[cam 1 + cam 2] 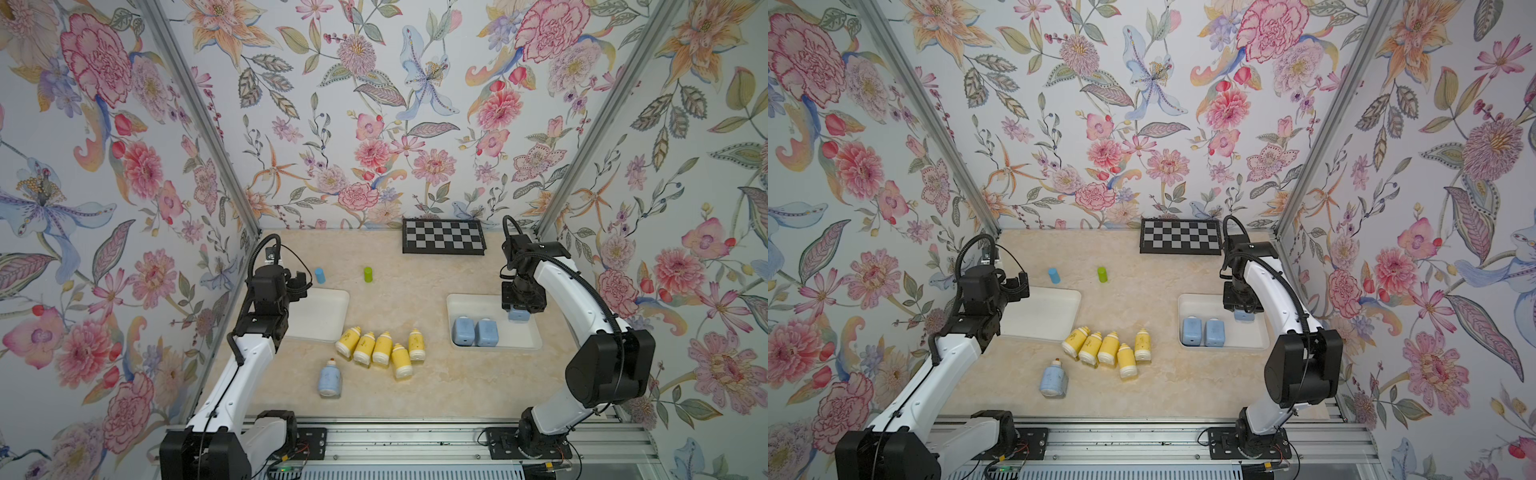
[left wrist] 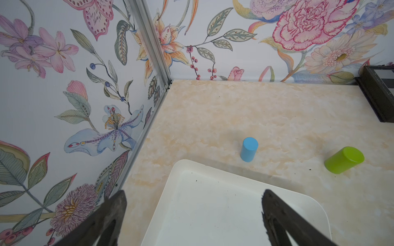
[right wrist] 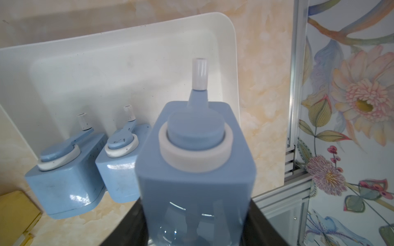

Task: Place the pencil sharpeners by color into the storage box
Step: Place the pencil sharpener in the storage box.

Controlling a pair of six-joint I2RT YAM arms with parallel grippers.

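Above the right storage box (image 1: 524, 341), the right claw (image 1: 518, 311) is clamped on a light blue sharpener (image 3: 196, 159) near two blue sharpeners (image 1: 463, 331) lying inside (left claw (image 2: 194, 204) gaping, empty), while five yellow sharpeners (image 1: 382, 350) and a fourth blue sharpener (image 1: 330, 378) lie on the worktop (image 1: 436, 386).

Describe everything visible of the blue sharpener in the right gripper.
The held blue sharpener is a glossy plastic block with rounded corners, a cream ring under a blue cap, and a crank arm tipped with a white knob. The right gripper is shut on it over the right tray, apart from two other blue sharpeners.
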